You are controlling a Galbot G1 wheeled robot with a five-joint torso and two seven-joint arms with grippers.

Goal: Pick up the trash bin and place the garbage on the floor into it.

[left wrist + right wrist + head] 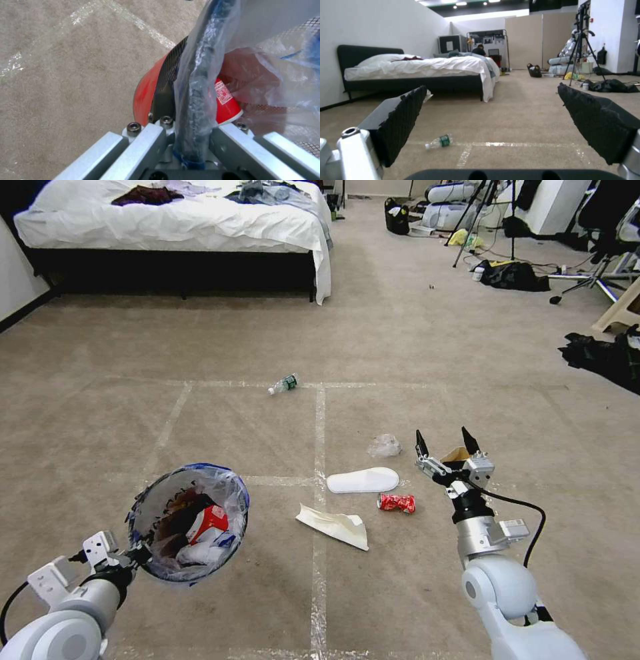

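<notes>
Beige carpet [220,333] is showing taped lines; left gripper [191,140] is clamping the bag-lined red bin [189,523], right gripper [447,443] is hanging wide open.

No wording could be read; a white QR-style label [222,93] sat on a red carton inside the trash bin [146,92].

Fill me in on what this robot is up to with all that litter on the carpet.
The left gripper is clamped on the rim of the small red trash bin with a clear blue-edged liner, holding it off the beige carpeted floor; some litter already sits inside. The right gripper hangs open above a brown cardboard piece. On the carpet lie a crushed red can, crumpled white paper, a clear green-labelled bottle, a clear plastic wad and a white slipper.
</notes>
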